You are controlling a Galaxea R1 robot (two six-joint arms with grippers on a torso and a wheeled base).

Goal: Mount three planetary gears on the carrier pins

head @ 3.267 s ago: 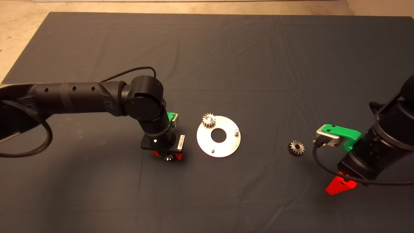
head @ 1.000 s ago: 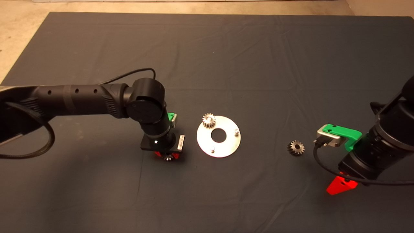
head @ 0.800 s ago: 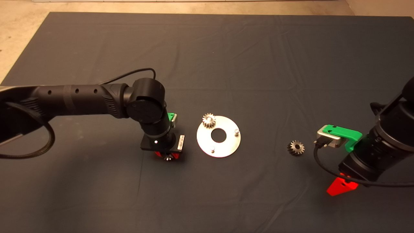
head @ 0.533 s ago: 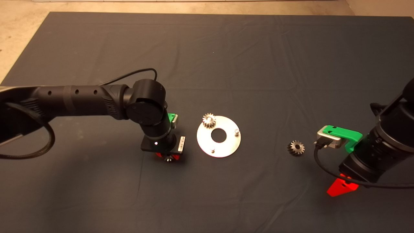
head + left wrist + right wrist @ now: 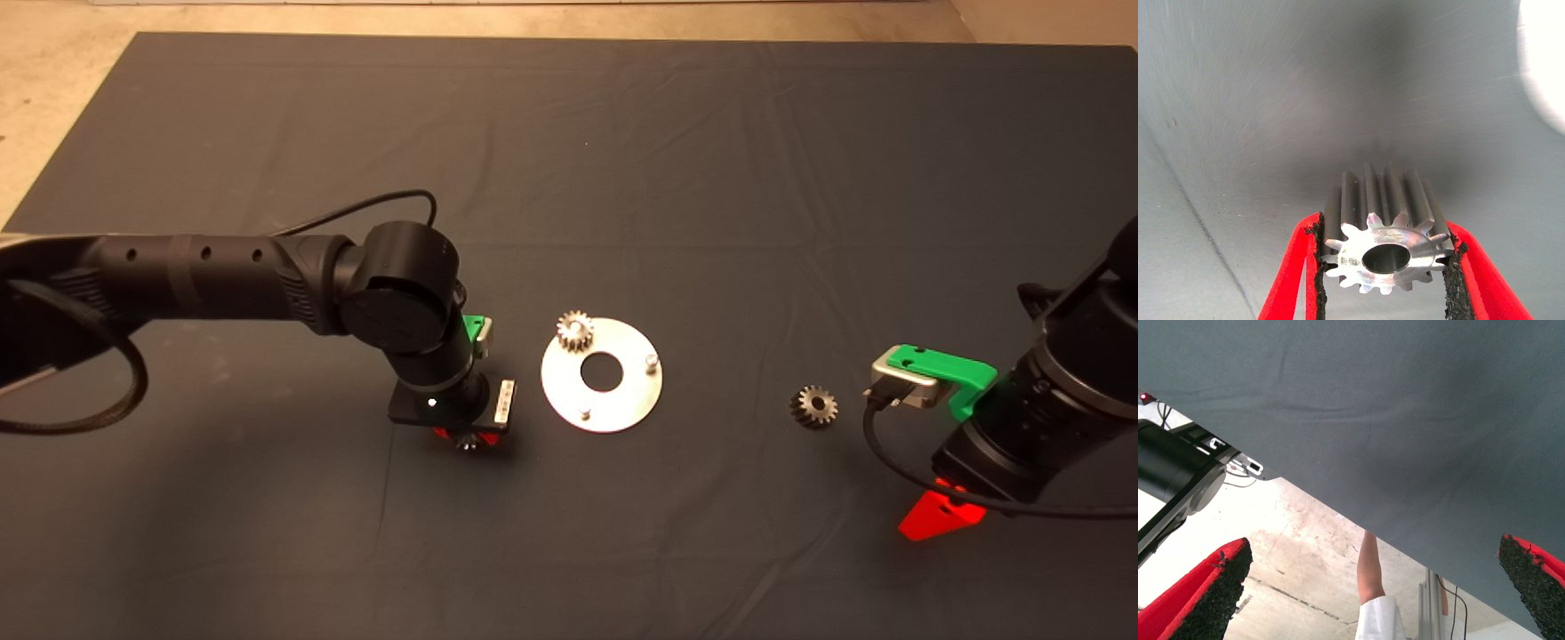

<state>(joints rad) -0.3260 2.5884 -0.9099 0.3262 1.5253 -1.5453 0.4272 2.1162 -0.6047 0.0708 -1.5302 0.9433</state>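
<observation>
The left gripper (image 5: 1385,267) is clamping one planetary gear (image 5: 1383,237). Just beyond it, the disc (image 5: 601,373) is carrying a second gear (image 5: 575,330) and two bare carrier pins (image 5: 651,361). Farther off, a third gear (image 5: 813,406) is lying near the right gripper (image 5: 1371,600), which is gaping wide.

We get warm, dimmish light over the dark mat (image 5: 711,178) in the head view, with soft shadows pooling under both arms. The disc (image 5: 1546,67) blows out to pure white glare at 2 o'clock in the left wrist view, while the gear (image 5: 1383,233) stays sharp.
</observation>
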